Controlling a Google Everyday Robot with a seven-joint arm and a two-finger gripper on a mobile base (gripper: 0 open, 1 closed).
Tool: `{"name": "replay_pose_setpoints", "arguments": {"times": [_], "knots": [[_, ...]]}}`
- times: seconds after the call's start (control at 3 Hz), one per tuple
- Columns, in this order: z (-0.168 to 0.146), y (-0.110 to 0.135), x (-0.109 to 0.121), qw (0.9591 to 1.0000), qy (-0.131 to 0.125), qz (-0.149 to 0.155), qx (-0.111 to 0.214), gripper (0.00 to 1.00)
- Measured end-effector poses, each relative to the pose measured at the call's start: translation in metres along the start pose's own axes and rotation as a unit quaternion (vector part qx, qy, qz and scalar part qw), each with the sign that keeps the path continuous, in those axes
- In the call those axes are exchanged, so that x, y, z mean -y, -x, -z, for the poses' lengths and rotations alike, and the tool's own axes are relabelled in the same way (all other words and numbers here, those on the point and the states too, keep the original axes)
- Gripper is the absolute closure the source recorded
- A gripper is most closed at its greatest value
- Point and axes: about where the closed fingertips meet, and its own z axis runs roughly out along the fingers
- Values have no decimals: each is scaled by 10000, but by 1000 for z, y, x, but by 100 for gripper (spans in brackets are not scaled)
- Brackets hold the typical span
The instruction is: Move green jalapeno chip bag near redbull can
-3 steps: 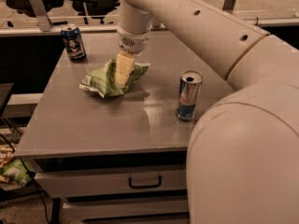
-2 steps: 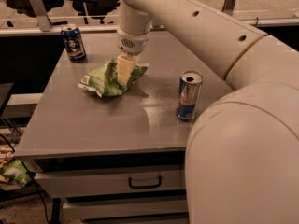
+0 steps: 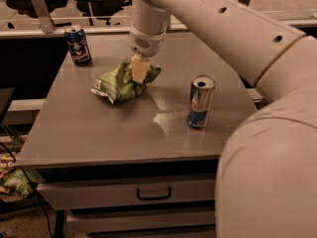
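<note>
Gripper sits on the bag, mid-back of the table, & hides the bag's upper right part; what's under it can't be seen. Arm runs out of view at top, right & bottom, and covers the table's front right corner + right ends of the drawers. Print on bag, redbull can & dark can too small to read. Green packet low left is cut by the left edge & partly behind the table.

claw over chip bag, redbull can to its right, second can back left
</note>
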Motion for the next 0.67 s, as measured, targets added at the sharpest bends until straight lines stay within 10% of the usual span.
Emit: {"name": "replay_pose_setpoints", "arguments": {"times": [0.67], "knots": [[33,-35,-1,9998,-97,178,-54,100]]}}
